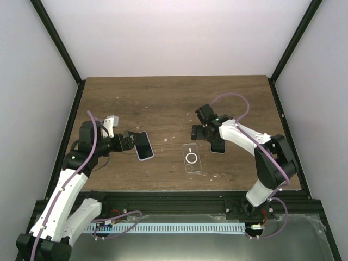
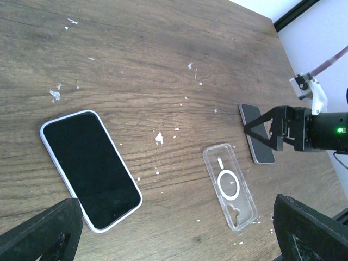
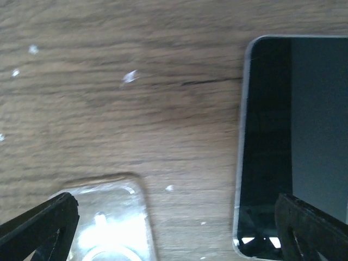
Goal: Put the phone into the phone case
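Observation:
A clear phone case (image 1: 192, 158) with a white ring lies flat in the middle of the table; it also shows in the left wrist view (image 2: 230, 186) and the right wrist view (image 3: 106, 223). A dark grey phone (image 1: 218, 147) lies just right of it, screen up (image 3: 293, 141), partly under my right gripper (image 1: 207, 140), which is open and low over the gap between phone and case. A second phone with a white rim (image 1: 144, 145) lies to the left (image 2: 89, 168). My left gripper (image 1: 130, 142) is open and empty high above the table.
Small white flecks (image 2: 159, 138) are scattered over the wooden table (image 1: 163, 103). Black frame posts (image 1: 283, 60) stand at the back corners, and a black rail (image 1: 179, 197) runs along the near edge.

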Robot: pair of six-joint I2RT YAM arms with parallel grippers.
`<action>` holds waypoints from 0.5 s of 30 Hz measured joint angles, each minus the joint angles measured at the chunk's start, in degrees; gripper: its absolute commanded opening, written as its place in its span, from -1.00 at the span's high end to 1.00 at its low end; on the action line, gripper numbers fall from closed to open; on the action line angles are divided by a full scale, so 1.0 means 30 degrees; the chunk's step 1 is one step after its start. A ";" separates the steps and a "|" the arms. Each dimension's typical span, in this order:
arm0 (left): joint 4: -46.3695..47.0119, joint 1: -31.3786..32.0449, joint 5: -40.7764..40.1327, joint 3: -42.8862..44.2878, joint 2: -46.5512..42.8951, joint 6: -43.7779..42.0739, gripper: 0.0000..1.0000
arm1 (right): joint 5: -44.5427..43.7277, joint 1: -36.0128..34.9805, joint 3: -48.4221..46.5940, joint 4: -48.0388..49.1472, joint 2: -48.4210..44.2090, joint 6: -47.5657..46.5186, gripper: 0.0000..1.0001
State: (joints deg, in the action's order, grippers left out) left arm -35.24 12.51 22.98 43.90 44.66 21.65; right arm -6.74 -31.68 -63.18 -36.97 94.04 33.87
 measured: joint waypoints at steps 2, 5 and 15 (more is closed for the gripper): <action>0.0000 0.0000 0.0000 0.0000 0.0000 0.0000 -0.94 | -0.0182 0.0554 0.0131 -0.0015 -0.0189 -0.0153 -1.00; 0.0000 0.0000 0.0000 0.0000 0.0000 0.0000 -0.94 | -0.0291 0.1428 0.0423 0.0036 -0.0270 -0.0488 -1.00; 0.0000 0.0000 0.0000 0.0000 -0.0007 0.0000 -0.94 | -0.0175 0.3337 0.1851 0.0554 -0.0087 -0.1639 -0.98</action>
State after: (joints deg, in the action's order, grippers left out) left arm -35.24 12.51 22.98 43.90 44.64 21.65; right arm -7.27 -21.67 -57.63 -35.31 93.78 28.95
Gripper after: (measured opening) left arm 0.971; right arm 0.990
